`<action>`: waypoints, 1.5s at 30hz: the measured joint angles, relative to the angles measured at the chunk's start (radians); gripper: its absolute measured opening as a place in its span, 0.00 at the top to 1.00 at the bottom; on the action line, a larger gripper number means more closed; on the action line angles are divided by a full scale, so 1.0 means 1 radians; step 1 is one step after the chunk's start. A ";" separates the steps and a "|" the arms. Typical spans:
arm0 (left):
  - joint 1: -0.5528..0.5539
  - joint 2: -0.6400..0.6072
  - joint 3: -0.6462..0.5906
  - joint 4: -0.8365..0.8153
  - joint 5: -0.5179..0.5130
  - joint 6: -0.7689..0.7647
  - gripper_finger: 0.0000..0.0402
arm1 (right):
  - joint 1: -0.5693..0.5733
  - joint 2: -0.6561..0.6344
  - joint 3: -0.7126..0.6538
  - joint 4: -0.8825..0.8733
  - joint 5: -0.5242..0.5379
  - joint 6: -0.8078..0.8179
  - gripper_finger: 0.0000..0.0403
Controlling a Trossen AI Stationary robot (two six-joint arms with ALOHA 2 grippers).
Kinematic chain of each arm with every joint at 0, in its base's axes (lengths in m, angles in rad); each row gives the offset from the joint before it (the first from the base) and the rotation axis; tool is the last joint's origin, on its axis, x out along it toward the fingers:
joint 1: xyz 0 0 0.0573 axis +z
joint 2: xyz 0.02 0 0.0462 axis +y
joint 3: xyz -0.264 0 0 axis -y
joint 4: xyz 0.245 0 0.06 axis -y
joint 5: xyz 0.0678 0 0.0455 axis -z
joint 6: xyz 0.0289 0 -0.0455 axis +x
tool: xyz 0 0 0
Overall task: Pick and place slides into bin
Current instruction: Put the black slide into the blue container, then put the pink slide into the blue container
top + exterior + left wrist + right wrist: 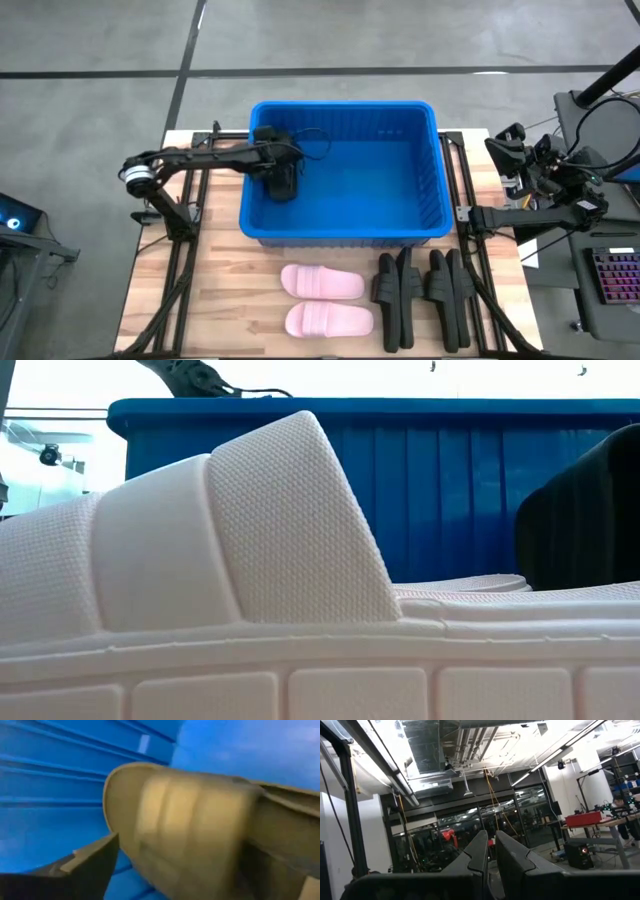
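Now, from above, I see my left arm stretched over the wall of the bin (345,175), with the left gripper (281,180) down inside near one end, by a black slide (283,186). On the table in front of the bin I count two pink slides (322,283) and four more black slides (420,296). My right arm is parked off to the side.

Down low, one pink slide fills the picture, with the blue bin behind.

My left wrist shows wide jaws and a blurry slide (200,835) between them, against ribbed blue walls.

My right wrist shows the right gripper (490,851), fingers pressed together, pointing up at the ceiling.
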State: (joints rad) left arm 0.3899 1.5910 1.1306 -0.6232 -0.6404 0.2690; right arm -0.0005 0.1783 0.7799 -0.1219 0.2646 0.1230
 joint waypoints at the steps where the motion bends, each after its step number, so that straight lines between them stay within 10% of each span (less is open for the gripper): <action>1: 0.000 -0.004 0.009 -0.019 0.012 0.000 0.03 | 0.000 0.000 0.000 0.000 0.000 0.000 0.93; 12: -0.035 -0.023 0.275 -0.399 0.325 -0.102 0.02 | 0.000 0.000 0.000 -0.001 0.000 -0.003 0.93; 23: -0.141 -0.026 0.661 -0.398 1.114 -0.770 0.02 | 0.000 0.000 0.000 -0.001 -0.001 -0.001 0.93; 34: -0.457 -0.005 0.662 -0.331 1.085 -1.344 0.02 | 0.000 0.000 0.000 -0.001 -0.001 -0.029 0.93; 45: -0.776 0.116 0.634 -0.273 0.645 -1.874 0.02 | 0.000 0.000 0.000 -0.001 -0.001 -0.179 0.93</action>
State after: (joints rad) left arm -0.3860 1.7072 1.7645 -0.8966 0.0045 -1.6047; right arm -0.0005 0.1787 0.7799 -0.1230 0.2634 -0.0560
